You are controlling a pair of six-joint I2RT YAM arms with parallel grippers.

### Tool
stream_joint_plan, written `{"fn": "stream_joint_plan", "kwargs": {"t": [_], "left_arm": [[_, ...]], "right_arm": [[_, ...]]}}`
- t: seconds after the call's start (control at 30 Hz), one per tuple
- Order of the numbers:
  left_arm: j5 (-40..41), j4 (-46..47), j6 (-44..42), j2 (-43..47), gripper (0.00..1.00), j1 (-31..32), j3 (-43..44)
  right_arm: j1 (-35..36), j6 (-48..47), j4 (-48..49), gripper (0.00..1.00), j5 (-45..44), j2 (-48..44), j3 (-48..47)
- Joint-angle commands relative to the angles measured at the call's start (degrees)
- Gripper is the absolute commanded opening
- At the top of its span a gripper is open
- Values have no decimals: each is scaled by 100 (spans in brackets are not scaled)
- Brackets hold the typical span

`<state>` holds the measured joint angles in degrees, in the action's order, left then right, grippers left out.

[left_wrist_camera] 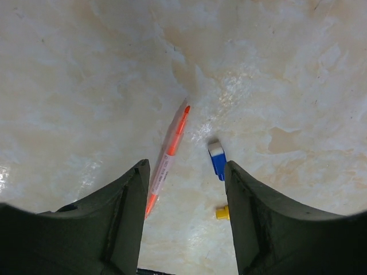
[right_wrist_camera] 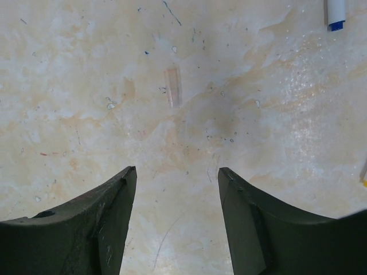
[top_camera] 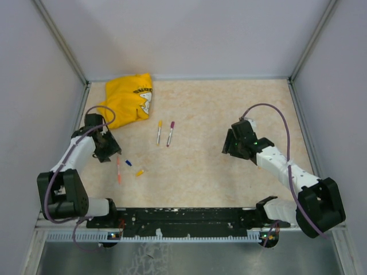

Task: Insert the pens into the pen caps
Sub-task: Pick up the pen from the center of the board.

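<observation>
- The left claw (left_wrist_camera: 184, 172) hangs open and empty over the orange pen (left_wrist_camera: 169, 154), with the blue cap (left_wrist_camera: 217, 160) just beside the pen and the yellow cap (left_wrist_camera: 222, 212) near.
- The right claw (right_wrist_camera: 176, 172) is open too, holding nothing, above the table (right_wrist_camera: 86, 86).
- Judged step: picking up the orange pen. Next, the left claw must lower and close across its barrel.

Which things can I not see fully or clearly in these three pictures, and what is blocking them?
Right wrist view: white barrel with a blue end, cut off by the top edge; pen or cap unclear.
Right wrist view: sliver at the right edge, cut off; unidentifiable.
Left wrist view: yellow cap, partly behind one of the open left jaws.
Top view: yellow-tipped pen and purple-tipped pen, too small to tell whether capped.
</observation>
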<state>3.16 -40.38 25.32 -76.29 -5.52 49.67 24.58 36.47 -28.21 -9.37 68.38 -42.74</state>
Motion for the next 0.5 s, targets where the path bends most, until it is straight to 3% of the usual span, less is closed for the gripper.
{"fn": "stream_joint_plan", "kwargs": {"t": [0.0,0.1,0.47], "left_arm": [[-259,-36,-153,-271,58,-28,-17],[-125,31,-160,-435,52,-32,-56],[35,83,-238,-909,45,-36,-41]], "right_arm": [[-57,-121,271,59,97,-28,54],[-73,-119,276,59,106,-46,64],[-124,-181,304,59,146,-6,22]]}}
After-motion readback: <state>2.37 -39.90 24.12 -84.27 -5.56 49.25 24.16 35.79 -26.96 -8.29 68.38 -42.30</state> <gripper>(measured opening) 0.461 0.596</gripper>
